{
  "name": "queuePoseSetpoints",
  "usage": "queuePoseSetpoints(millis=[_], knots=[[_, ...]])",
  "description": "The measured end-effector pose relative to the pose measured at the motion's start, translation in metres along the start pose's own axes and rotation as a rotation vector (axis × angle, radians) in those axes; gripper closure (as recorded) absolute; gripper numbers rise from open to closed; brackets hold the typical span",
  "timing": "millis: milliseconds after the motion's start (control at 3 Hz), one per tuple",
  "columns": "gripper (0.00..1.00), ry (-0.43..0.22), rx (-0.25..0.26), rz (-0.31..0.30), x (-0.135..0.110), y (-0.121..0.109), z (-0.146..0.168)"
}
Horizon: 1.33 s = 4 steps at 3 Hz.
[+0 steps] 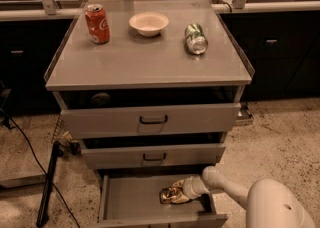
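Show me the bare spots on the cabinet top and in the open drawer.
Cabinet top: the front half, ahead of the red can, bowl and tipped green can. Bottom drawer: left part bare; the right is crowded by the gripper at a gold object.

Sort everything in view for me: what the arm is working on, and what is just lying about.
In hand:
pincer, down inside the open bottom drawer
shiny gold packet, right at the pincer, on the drawer floor

Lying about, on the cabinet top:
red cola can, upright
white bowl
green can, on its side
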State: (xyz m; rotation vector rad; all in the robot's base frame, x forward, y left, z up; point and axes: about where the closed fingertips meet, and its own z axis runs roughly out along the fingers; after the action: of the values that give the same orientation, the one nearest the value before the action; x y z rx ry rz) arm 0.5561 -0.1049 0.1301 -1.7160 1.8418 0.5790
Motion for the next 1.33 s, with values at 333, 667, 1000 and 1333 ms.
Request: queuePoseSetpoints(millis=[333,667,1000,1333], knots=[[0.99,0.0,0.0,0.0,0.0,0.0,0.0],[1.0,0.0,0.0,0.0,0.0,0.0,0.0],[1.0,-0.002,0.0,-0.022,-0.015,0.008,-0.008],[1.0,0.002,0.02,-0.051,-0.042,0.014,-0.034]])
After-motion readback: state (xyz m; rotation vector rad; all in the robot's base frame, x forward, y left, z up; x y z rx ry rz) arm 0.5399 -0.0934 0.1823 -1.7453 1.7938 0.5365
